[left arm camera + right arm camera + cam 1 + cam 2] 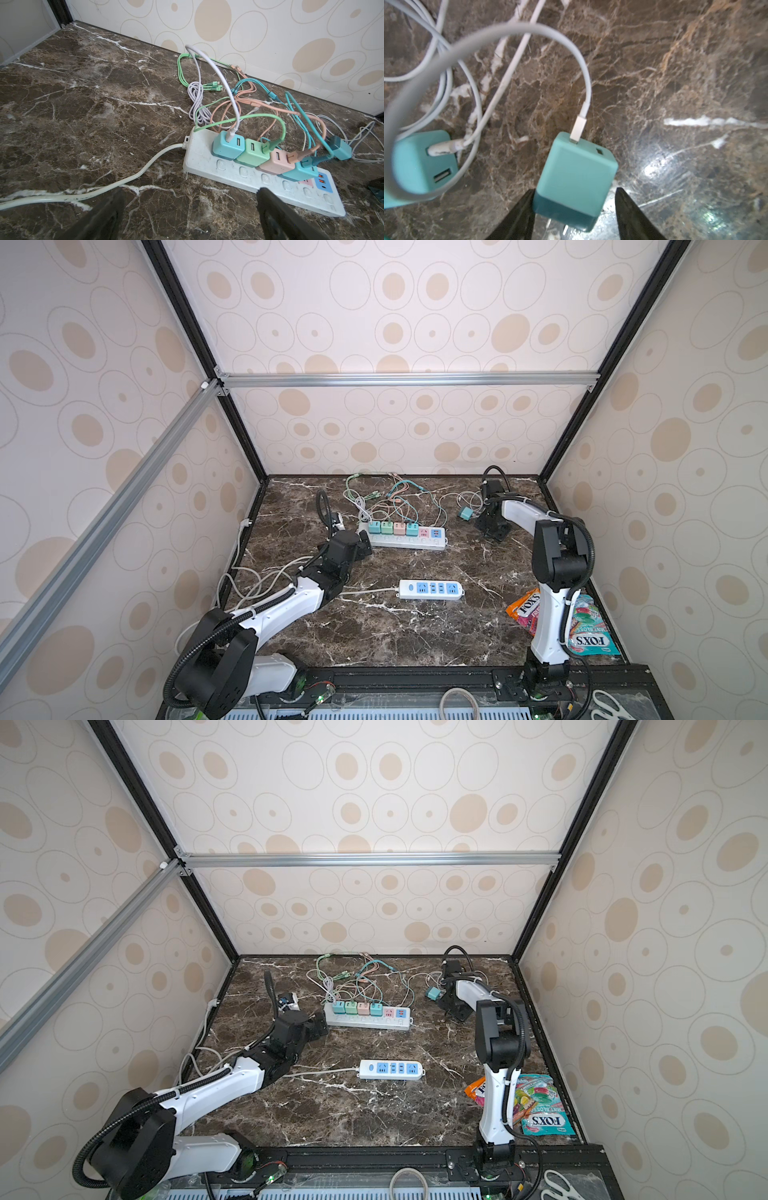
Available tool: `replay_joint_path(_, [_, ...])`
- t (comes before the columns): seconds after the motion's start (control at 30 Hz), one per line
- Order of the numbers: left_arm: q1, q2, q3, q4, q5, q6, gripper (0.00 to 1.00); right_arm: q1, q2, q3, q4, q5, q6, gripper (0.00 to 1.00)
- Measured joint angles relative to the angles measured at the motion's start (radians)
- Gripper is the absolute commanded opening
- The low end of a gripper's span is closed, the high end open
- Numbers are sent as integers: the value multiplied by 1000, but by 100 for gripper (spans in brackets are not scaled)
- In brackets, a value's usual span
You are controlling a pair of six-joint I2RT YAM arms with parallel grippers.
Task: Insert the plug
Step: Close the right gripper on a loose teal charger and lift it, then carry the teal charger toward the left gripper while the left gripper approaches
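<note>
The plug [575, 176] is a teal cube charger with a white cable and two bare prongs. It lies on the marble top at the back right [466, 513] [434, 993]. My right gripper [574, 190] [473, 517] is open around its dark base: one finger touches a side, the other stands off with a gap. The white power strip [405, 542] [207, 166] holds several coloured chargers, and its pink socket [424, 532] is free. My left gripper [191, 189] [365, 541] is open and empty at the strip's near-left end.
A second teal charger [419, 162] and loops of white cable lie beside the plug. Coloured cables [390, 497] tangle behind the strip. A shorter white strip with blue sockets [431, 589] lies mid-table. Snack bags [590, 626] lie by the right arm's base.
</note>
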Motion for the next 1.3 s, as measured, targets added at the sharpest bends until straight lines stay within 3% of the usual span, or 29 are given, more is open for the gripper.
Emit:
replay_joint_path(0.4, [0,0,0,0,-1,10,98,0,-6,-54,40,50,2,48])
replay_joint_path(0.6, [0,-5,-3,2,11,17,98,0,-71,-157,90,83,0,34])
replay_joint_path(0.77, [0,-31,-21,21,20,23,98,0,-173,-289,106,132,-40,15])
replay_joint_path(0.87, [-1,-42,-34,43,26,33,98,0,-271,-373,130,173,-93,0])
replay_joint_path(1.07, [-1,-48,-55,80,21,39,98,0,-491,-508,229,212,-261,0])
replay_joint_path(1.3, [-1,-21,-35,59,19,32,98,0,-617,-546,289,217,-493,0])
